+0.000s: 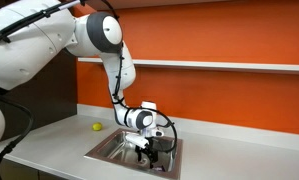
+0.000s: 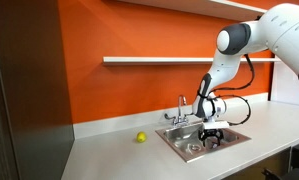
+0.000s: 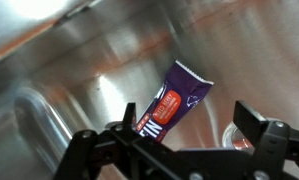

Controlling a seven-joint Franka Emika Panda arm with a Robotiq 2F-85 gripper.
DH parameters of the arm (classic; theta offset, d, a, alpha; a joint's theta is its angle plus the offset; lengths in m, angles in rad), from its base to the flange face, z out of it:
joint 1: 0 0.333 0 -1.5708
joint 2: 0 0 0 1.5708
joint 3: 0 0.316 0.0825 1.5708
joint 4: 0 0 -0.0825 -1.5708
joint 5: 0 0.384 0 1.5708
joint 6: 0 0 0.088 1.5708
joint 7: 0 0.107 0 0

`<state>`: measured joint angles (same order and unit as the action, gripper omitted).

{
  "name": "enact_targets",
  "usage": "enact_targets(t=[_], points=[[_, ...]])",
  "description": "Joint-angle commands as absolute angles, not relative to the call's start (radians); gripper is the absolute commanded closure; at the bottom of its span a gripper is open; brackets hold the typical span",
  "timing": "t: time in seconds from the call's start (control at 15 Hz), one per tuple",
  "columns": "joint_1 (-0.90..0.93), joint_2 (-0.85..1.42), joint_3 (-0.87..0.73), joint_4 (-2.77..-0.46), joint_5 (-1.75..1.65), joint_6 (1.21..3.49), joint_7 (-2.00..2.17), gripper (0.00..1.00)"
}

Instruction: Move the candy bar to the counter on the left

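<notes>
The candy bar shows in the wrist view, in a dark purple wrapper with an orange-red label. It lies slanted on the steel floor of the sink basin. My gripper is open, its fingers spread wide, with the bar between them close to the left finger. In both exterior views the gripper is down inside the sink and hides most of the bar. The pale grey counter spreads out beside the sink.
A small yellow-green lemon sits on the counter near the sink rim. A faucet stands behind the basin. The drain is by the right finger. An orange wall and a shelf are behind.
</notes>
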<state>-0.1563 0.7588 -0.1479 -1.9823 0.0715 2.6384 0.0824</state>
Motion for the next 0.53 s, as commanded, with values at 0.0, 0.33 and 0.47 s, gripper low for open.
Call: enact_targets(t=[0.0,0.33,0.47], points=[[-0.174,0.768,-0.134,-1.954,0.117,2.588,0.124,0.0],[-0.181,0.77,-0.13,-1.946,0.196,2.569,0.185,0.0],[-0.181,0.772,-0.133,-1.94,0.224,2.564,0.212,0.0]])
